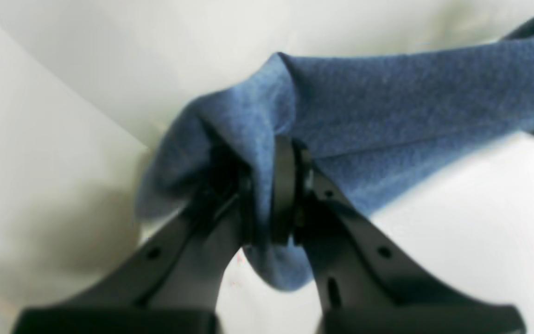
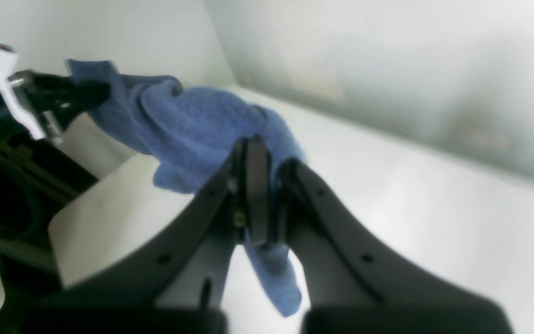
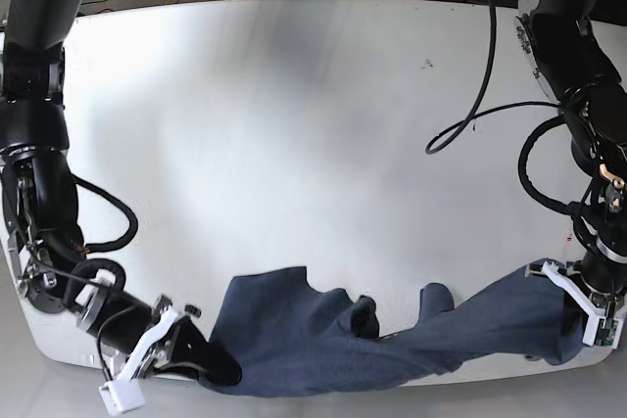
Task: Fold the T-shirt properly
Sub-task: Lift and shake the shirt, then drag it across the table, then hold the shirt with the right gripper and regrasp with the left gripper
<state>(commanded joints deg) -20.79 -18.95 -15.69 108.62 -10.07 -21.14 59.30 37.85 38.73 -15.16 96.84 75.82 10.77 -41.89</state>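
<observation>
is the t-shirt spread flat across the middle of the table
No: in the base view the T-shirt hangs bunched along the table's near edge, stretched between the left gripper and right gripper.

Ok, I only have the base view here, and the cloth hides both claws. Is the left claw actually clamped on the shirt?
Observer: Yes. In the left wrist view the left claw is shut on a bunched fold of the blue heathered cloth T-shirt.
Operator: And the right one?
Observer: The right claw is also shut on the shirt, with a small tail of cloth hanging below its fingertips.
Operator: Is the cloth between them off the table?
Observer: The right wrist view shows it sagging in a crumpled span across to the other claw, above the white table.
</observation>
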